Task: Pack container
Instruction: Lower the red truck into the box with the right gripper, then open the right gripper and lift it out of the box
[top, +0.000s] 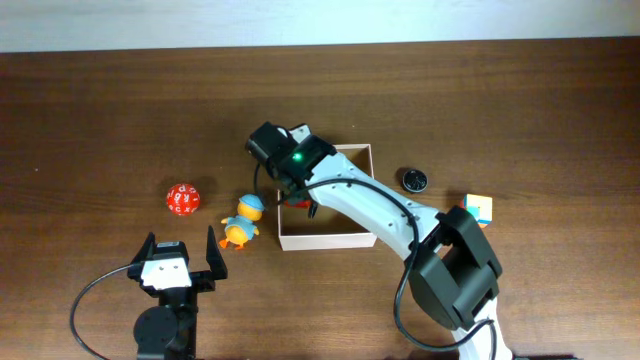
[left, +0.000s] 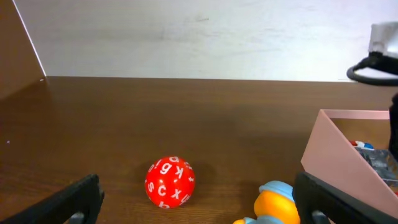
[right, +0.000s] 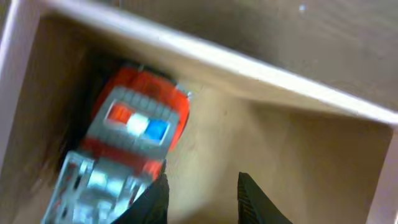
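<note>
The container (top: 322, 242) is a shallow white-walled square box with a tan inside, standing mid-table. My right gripper (right: 202, 190) reaches down inside it, its jaws a little apart with only the tan floor between them. A red and grey toy truck (right: 127, 140) with a blue-and-white light bar lies in the box's corner, just left of my left finger. From overhead the wrist covers most of the truck (top: 296, 201). My left gripper (top: 181, 252) rests wide open near the front left, empty. Ahead of it are a red lettered ball (left: 170, 182) and a yellow duck (left: 277, 204) with a blue cap.
The ball (top: 182, 199) and the duck (top: 241, 222) lie left of the container, the duck close to its left wall (left: 339, 155). A small black round object (top: 415, 180) and a colourful cube (top: 478, 208) sit to the container's right, beside the right arm's forearm and elbow.
</note>
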